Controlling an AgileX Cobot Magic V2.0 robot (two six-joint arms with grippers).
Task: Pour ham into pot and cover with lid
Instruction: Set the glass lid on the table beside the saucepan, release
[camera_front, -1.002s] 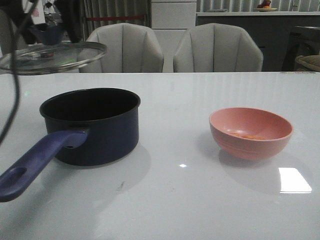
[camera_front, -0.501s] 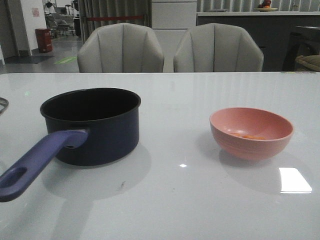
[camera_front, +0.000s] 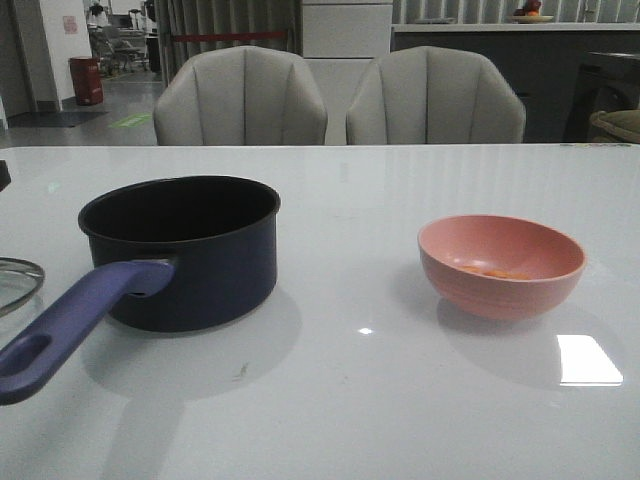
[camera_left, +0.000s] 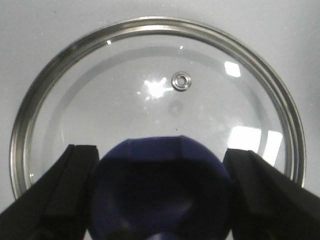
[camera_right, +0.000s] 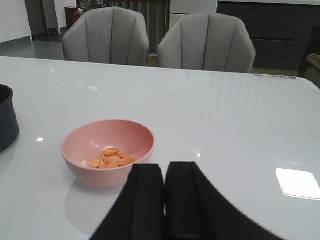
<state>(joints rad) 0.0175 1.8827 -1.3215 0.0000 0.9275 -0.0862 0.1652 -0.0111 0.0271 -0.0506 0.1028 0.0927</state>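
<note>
The dark navy pot (camera_front: 190, 260) stands at the left of the table, its purple-blue handle (camera_front: 70, 325) pointing toward the front left. The ham (camera_front: 490, 271), several orange-pink slices, lies in the pink bowl (camera_front: 500, 290) at the right. My left gripper (camera_left: 161, 150) is shut on the blue knob (camera_left: 160, 190) of the glass lid (camera_left: 150, 60). The lid's rim (camera_front: 15, 283) shows low at the far left edge, beside the pot handle. My right gripper (camera_right: 165, 167) is shut and empty, just near of the bowl (camera_right: 107, 145) and ham (camera_right: 112, 158).
Two grey chairs (camera_front: 240, 100) stand behind the table's far edge. The pot's side (camera_right: 6, 117) shows at the edge of the right wrist view. A bright light patch (camera_front: 588, 360) reflects on the glossy white table near the bowl.
The lid, held high above and behind the pot a second ago, has gone left and down to table level beside the pot handle. Pot and bowl have not moved.
</note>
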